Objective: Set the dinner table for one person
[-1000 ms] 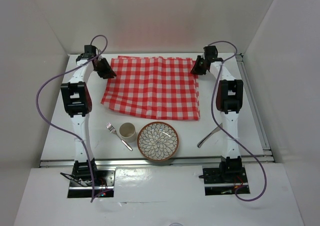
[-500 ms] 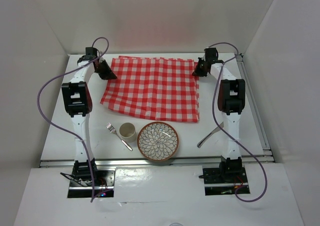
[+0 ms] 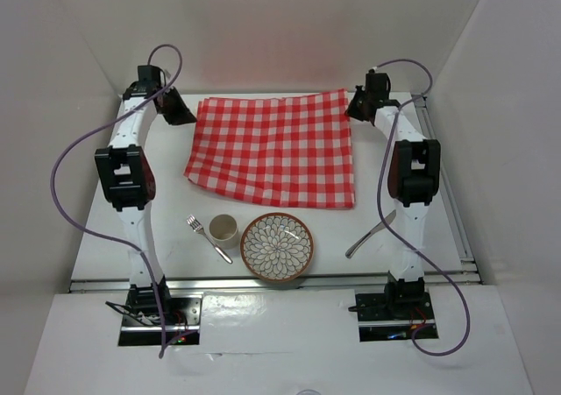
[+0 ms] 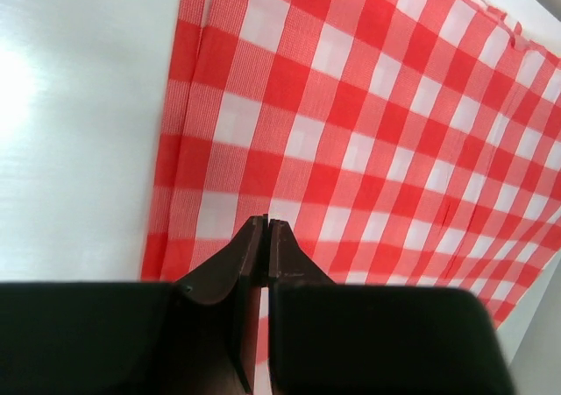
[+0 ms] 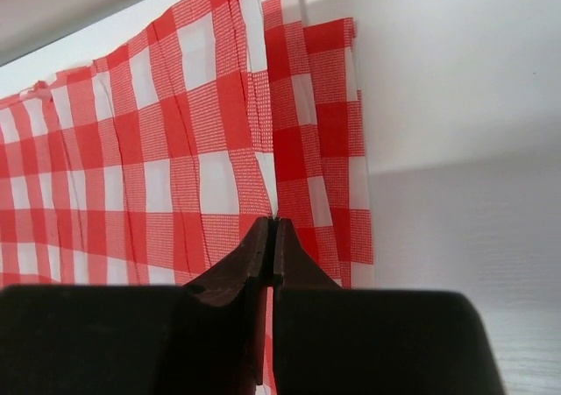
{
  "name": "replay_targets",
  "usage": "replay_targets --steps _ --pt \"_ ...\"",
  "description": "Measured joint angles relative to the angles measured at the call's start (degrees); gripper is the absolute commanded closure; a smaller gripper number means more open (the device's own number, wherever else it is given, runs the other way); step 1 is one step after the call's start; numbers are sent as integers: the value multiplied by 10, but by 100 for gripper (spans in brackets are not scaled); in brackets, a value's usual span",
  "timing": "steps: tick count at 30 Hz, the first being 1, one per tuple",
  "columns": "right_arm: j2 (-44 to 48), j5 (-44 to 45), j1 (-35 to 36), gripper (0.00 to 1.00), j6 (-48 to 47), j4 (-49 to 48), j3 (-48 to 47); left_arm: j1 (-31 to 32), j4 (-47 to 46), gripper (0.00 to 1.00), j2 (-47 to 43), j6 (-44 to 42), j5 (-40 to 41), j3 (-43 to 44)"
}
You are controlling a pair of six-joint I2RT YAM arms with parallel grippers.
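The left gripper [image 4: 267,229] is closed on nothing above the far-left corner of the red-and-white checked fabric cloth [image 3: 272,150]. The right gripper [image 5: 272,229] pinches the far-right corner. The cloth lies spread over the far half of the large flat white rectangular tabletop [image 3: 333,229], with bare white strips beside both of its side edges.

Red-and-white checked cloth [image 3: 272,154], white dinner table [image 3: 105,237], flower-patterned brown-rimmed plate [image 3: 277,247].

Left gripper [image 4: 267,224] pressed closed — empty, above the checked cloth [image 4: 368,132].
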State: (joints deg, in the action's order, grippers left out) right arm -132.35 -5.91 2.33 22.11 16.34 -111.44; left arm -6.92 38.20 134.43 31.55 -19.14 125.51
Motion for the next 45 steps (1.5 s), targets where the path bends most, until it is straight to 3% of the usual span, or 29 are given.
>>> replay_targets --steps 4,11,12,13,18,22,26,28,29,30,31,32,34,35,39,45 --pt "2 13 -3 100 6 -9 5 -1 14 46 -50 -19 9 -47" --pt "-10 7 -23 100 10 -7 -12 -1 29 44 -123 -49 -11 -200" --pt "-15 4 -25 100 10 -7 -20 -1 30 30 -132 -54 -10 -226" --pt "-19 1 -27 100 10 -7 -25 -1 32 25 -139 -59 -6 -246" --pt "-25 -9 -33 100 14 -5 -27 -1 39 27 -195 -56 42 -328" --pt "-28 -19 -33 100 15 -5 -27 -14 26 27 -254 -42 36 -381" --pt "-29 -30 -33 99 16 -5 -26 -22 9 34 -257 -39 -7 -386" --pt "-29 -41 -33 79 17 -2 -26 -19 4 40 -240 -41 -32 -386" --pt "-29 -48 -33 63 15 1 -26 -15 4 42 -230 -42 -41 -385" --pt "-28 -53 -33 57 15 3 -26 -12 6 46 -221 -42 -47 -386" --pt "-28 -63 -32 49 9 8 -26 -9 8 62 -212 -43 -53 -386" --pt "-28 -73 -31 44 5 14 -26 -6 10 70 -205 -43 -56 -386" --pt "-27 -89 -26 35 -10 35 -26 -1 21 96 -200 -47 -59 -385" --pt "-25 -96 -22 35 -16 47 -25 0 28 100 -200 -47 -59 -384" --pt "-1 -119 14 34 -40 84 12 0 70 100 -198 -46 -64 -337" --pt "87 -151 91 34 -42 98 154 1 100 100 -204 -61 -70 -238"
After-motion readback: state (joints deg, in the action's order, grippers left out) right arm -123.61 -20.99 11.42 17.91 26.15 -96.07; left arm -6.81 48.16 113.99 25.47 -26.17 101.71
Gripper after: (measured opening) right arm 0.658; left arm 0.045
